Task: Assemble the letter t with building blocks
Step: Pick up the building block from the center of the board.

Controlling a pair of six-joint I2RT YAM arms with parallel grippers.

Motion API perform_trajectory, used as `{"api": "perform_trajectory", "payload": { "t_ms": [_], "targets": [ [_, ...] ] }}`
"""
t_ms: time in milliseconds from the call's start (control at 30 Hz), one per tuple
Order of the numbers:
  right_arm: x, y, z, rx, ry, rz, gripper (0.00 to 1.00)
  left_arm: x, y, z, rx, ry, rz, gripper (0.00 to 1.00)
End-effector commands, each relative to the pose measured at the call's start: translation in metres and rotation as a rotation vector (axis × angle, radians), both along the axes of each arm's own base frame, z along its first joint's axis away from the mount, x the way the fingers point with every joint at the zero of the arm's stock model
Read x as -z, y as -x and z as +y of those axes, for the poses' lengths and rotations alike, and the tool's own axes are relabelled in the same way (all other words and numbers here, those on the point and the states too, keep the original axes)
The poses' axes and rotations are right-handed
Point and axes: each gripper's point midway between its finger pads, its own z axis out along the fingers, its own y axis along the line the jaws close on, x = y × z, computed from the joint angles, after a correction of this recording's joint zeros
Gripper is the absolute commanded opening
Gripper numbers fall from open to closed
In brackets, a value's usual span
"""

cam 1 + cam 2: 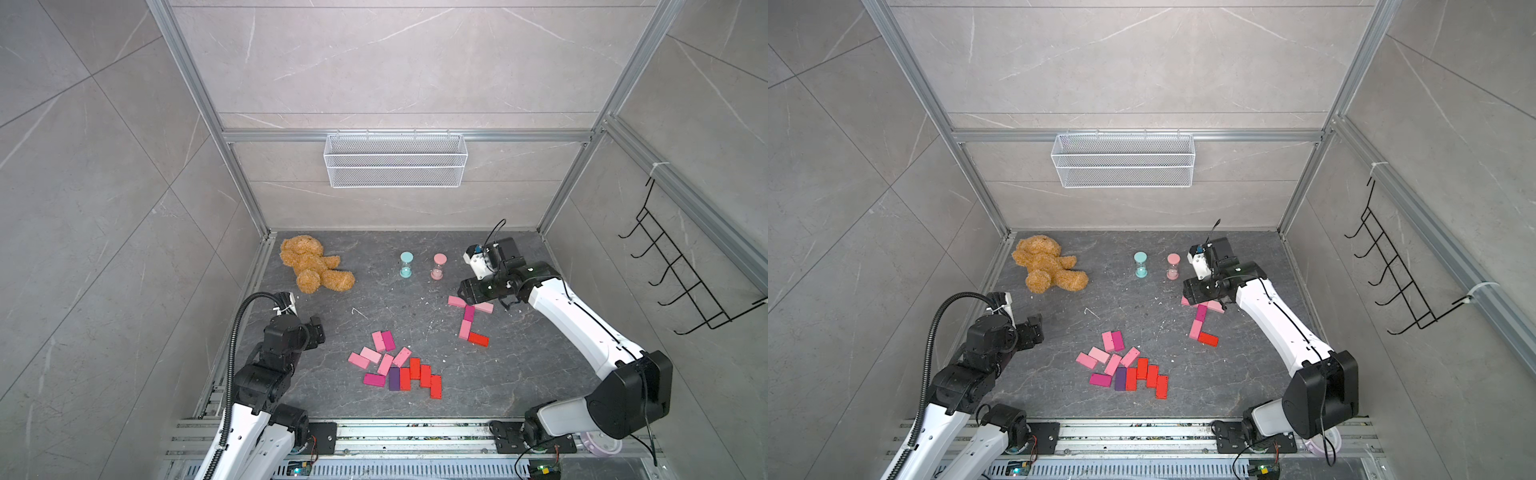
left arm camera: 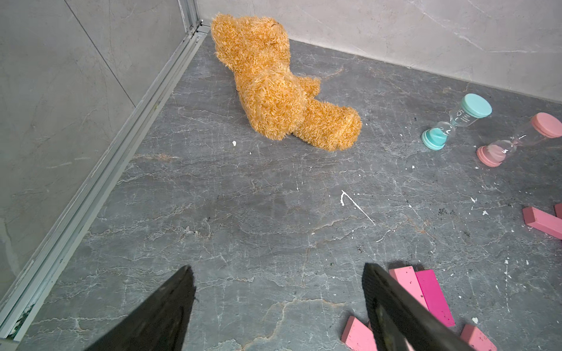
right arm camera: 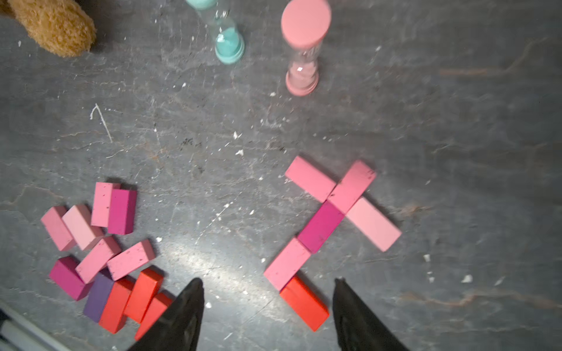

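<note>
Closest to the lens, logged right gripper (image 3: 268,282) fingers (image 3: 179,322) in right wrist view: parted, nothing between but background, nothing held. Same for left gripper (image 2: 277,267) in left wrist view: spread wide, empty, over surface (image 1: 519,386) near its left edge.

Found building blocks in two groups. Marked loose pile (image 1: 395,370) mid-surface toward near edge: pinks, magentas, reds, one purple block (image 1: 394,378). Marked T figure (image 3: 322,225) right of middle, well apart from pile. Got it whole in right wrist view only: stem of pink, magenta, pink end to end, red block (image 3: 304,304) crosswise touching the foot, one pink bar each side of stem top. Lost the top stem block in both top views, behind right gripper hanging over the figure's far end. Caught only a few blocks in left wrist view, cut off at frame border, one partly behind a finger.

Saw wire basket (image 1: 395,160) on back wall and black hook rack (image 1: 681,270) on right wall in top views only. Noted dark grey veined surface with white flecks, grey tiled walls (image 1: 104,208), aluminium frame (image 1: 407,136). Placed teddy bear (image 1: 311,266) in far left corner, teal timer (image 1: 406,264) and pink timer (image 1: 439,266) upright near far edge. Found right wrist view blurred, teal timer's top cut off there. Could not tell how high either gripper hung.
</note>
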Motion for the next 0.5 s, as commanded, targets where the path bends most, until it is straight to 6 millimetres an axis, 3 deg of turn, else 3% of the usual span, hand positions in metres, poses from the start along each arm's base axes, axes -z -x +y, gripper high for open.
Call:
{"api": "perform_trajectory", "payload": {
  "t_ms": [0,100,200,467],
  "targets": [
    [0.03,0.044,0.019,0.062,0.01,0.127,0.68,-0.009,0.0,0.007,-0.024,-0.029,-0.018,0.89],
    [0.054,0.075,0.029,0.089,0.051,0.177,0.66,-0.009,0.0,0.009,-0.035,-0.038,-0.017,0.89],
    [0.074,0.103,0.027,0.13,0.099,0.211,0.64,-0.007,-0.001,0.009,-0.037,-0.042,-0.009,0.89],
    [0.097,0.158,0.045,0.139,0.116,0.237,0.63,-0.005,-0.003,0.008,-0.037,-0.043,0.006,0.88]
  ]
}}
